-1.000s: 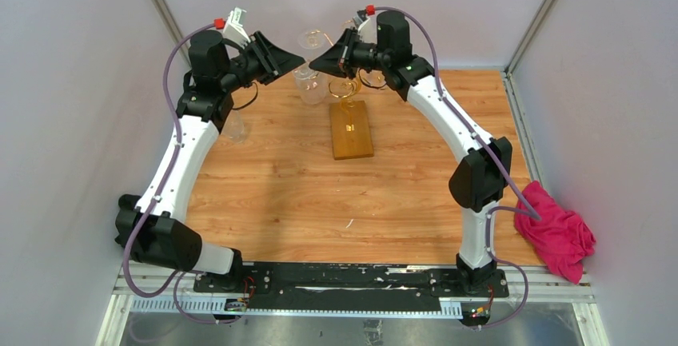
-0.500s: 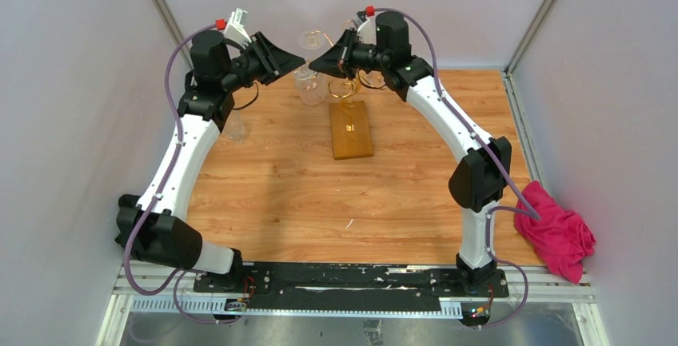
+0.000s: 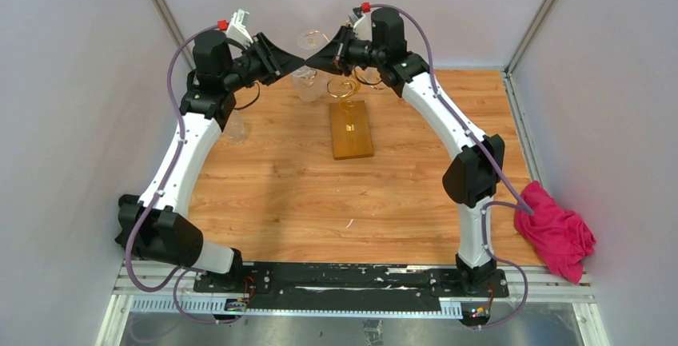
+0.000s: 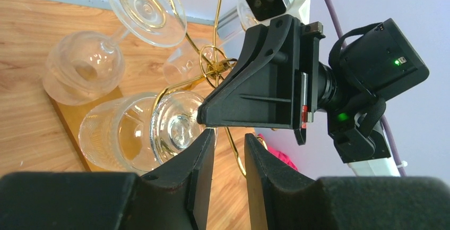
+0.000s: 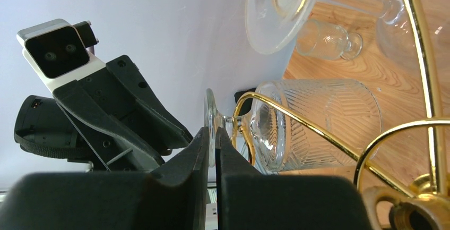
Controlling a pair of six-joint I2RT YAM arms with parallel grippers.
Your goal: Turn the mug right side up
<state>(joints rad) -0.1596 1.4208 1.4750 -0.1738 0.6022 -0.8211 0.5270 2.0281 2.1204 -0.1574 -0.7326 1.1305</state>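
No handled mug shows in any view. A ribbed stemmed glass (image 5: 323, 124) hangs from a gold wire rack (image 5: 419, 60), its thin round foot (image 5: 210, 110) on edge. My right gripper (image 5: 212, 131) is shut on that foot. My left gripper (image 4: 229, 137) is open, with a gold rack wire beyond its jaws, just beside the same glass (image 4: 122, 134) and its foot (image 4: 178, 126). In the top view the two grippers, left (image 3: 297, 60) and right (image 3: 312, 57), meet tip to tip above the glass (image 3: 306, 84).
The rack stands on a wooden base (image 3: 352, 134) at the back middle of the table. More glasses hang on it (image 4: 146, 7) (image 4: 82, 73). A small glass (image 3: 233, 126) stands by the left arm. A pink cloth (image 3: 557, 234) lies at the right edge.
The right arm has shifted a little left, its gripper tip still at the left gripper's tip. The left arm has barely moved.
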